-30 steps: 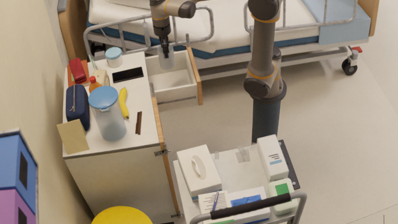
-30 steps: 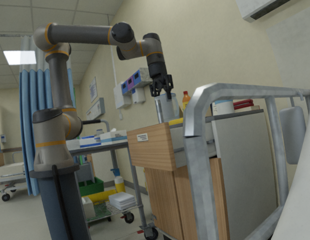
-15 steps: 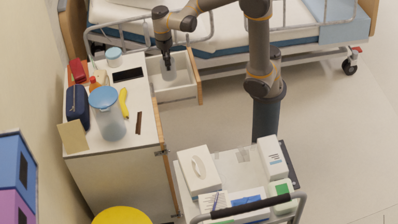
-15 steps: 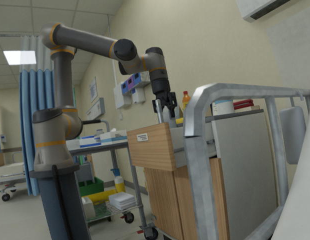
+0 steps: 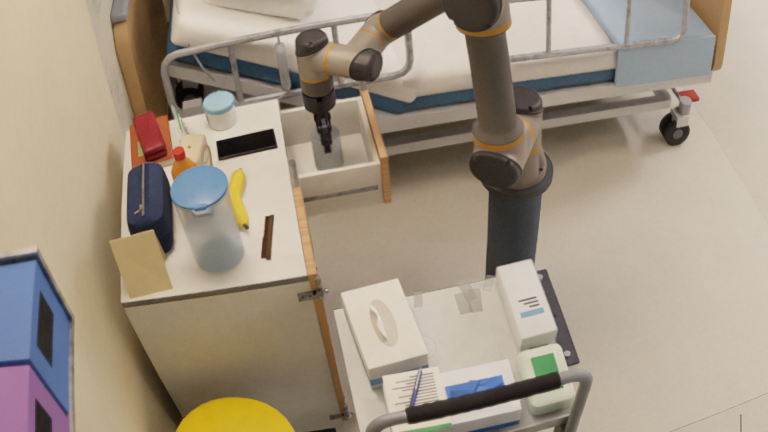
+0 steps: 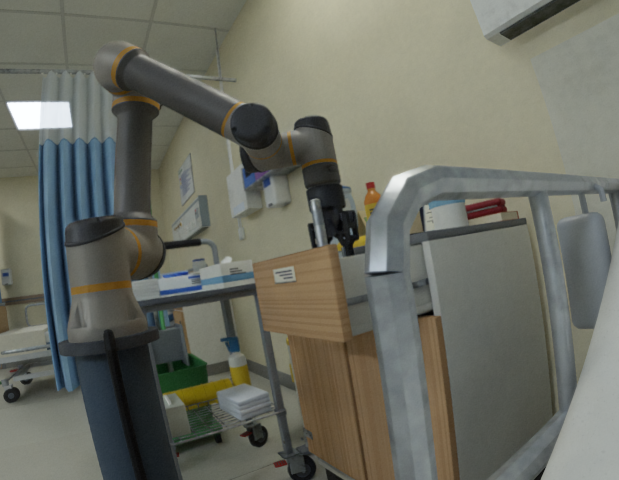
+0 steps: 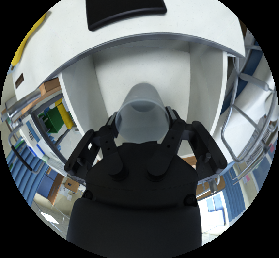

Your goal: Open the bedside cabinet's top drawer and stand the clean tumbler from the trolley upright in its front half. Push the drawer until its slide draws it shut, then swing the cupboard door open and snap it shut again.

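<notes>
The bedside cabinet's top drawer (image 5: pixel 338 151) stands pulled open beside the bed. I hold the clear tumbler (image 5: pixel 327 148) upright in my gripper (image 5: pixel 325 144), lowered inside the drawer. In the wrist camera the tumbler (image 7: pixel 142 112) sits between my fingers (image 7: pixel 142 124) over the white drawer floor. The drawer's wooden front (image 6: pixel 303 292) hides the tumbler's lower part in the second side camera. The cupboard door (image 5: pixel 323 303) below the cabinet top is closed.
The bed (image 5: pixel 430 25) with its side rail (image 5: pixel 283 45) runs just behind the drawer. The cabinet top carries a jug (image 5: pixel 207 218), a banana (image 5: pixel 239 197), a phone (image 5: pixel 246 144) and a pouch (image 5: pixel 149 204). The trolley (image 5: pixel 453 348) holds boxes near my base.
</notes>
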### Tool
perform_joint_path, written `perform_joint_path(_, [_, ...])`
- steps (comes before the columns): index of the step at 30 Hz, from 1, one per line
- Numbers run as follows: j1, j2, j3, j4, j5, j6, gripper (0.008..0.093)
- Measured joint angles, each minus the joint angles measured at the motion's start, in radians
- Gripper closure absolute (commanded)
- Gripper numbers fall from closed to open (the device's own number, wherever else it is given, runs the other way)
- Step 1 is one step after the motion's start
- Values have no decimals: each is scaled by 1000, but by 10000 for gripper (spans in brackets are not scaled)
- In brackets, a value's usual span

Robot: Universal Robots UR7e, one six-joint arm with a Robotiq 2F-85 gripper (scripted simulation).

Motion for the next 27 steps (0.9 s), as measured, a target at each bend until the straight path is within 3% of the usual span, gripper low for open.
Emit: perform_joint_path(27, [0,35,21,-56,0,0,934])
